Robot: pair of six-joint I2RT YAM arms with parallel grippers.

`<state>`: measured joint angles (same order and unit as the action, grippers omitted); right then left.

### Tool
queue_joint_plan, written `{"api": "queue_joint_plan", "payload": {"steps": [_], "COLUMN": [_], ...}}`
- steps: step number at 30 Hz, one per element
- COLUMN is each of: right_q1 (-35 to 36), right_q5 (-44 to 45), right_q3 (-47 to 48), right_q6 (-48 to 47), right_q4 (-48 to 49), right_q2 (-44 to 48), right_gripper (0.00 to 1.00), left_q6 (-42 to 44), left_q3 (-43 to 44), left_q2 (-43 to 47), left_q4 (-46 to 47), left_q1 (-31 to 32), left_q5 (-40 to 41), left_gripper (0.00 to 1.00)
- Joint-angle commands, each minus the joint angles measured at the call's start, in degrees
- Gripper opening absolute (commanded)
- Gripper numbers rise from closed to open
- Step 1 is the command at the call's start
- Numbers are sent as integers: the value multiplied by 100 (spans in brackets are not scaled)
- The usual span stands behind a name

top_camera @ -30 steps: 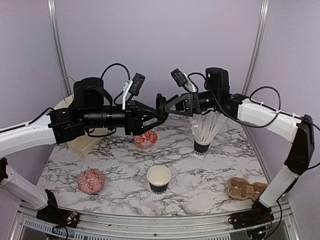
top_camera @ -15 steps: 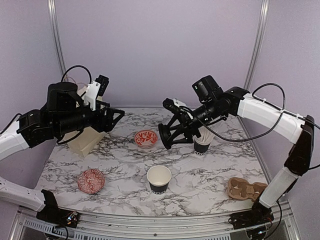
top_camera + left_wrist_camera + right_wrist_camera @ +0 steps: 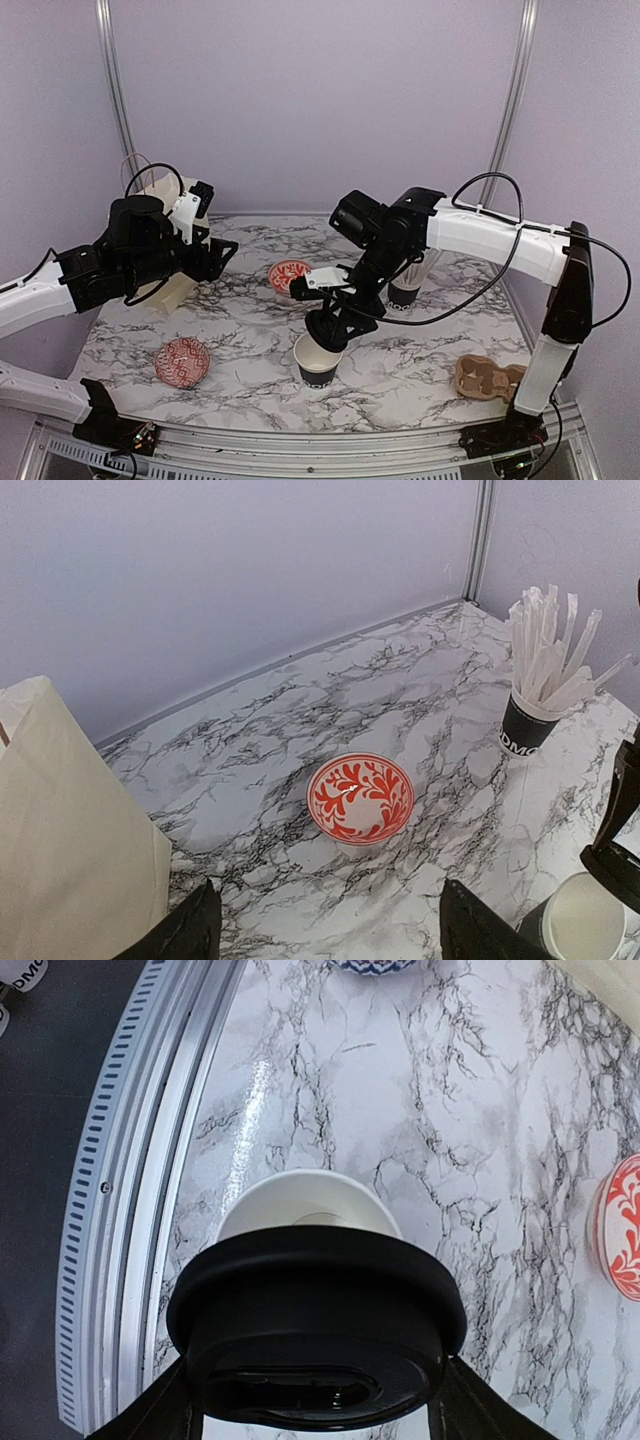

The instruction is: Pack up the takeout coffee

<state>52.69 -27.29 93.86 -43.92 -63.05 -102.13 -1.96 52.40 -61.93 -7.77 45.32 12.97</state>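
The right gripper (image 3: pixel 328 326) has its jaws spread wide and clamped on the edges of the round black lid (image 3: pixel 315 1330). It holds the lid tilted right over the black paper cup (image 3: pixel 318 368), which stands upright near the front middle of the marble table (image 3: pixel 430 335). The wrist view shows the cup's white inside past the lid, but not whether lid and rim touch.

The left gripper (image 3: pixel 327 935) hangs over the table's left side with its fingers well apart and nothing between them. A tan paper bag (image 3: pixel 70 830) is beside it. A red-and-white bowl (image 3: pixel 360 797) sits ahead, and a cup of wrapped straws (image 3: pixel 530 725) stands further right. A second patterned bowl (image 3: pixel 182 361) lies front left and a cardboard cup carrier (image 3: pixel 492 378) front right.
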Motion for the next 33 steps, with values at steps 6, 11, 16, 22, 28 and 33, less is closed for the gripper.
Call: {"api": "queue_joint_plan", "payload": {"steps": [6,11,16,22,28,33], "right_q1": [376,516,591,637,655,654], "right_q5": [562,855,967,975,1010,1067], "right_q3": [689,734,756,760,822,912], "right_q6": [-116,-60,-21,15,75,90], "right_q4": [-564,-623,-643,-614,-620,-647], "right_q2": [-392,-520,-537,-579,-692,-704], "right_gripper": [67,66,66,66,65,65], "left_q6": [165,170,161,134,117,117], "left_q3": [-197,-191,-186,-186,-195,-195], "left_q2": [257,239,220,211,195,168], "left_q4": [391,382,346,346,346,346], "left_q1": [-161,-242,-269,-289,-291,-299], "left_q5": [-395,-501,-598,-664,-700,-740], "left_gripper": [75,75,75,75,75,75]}}
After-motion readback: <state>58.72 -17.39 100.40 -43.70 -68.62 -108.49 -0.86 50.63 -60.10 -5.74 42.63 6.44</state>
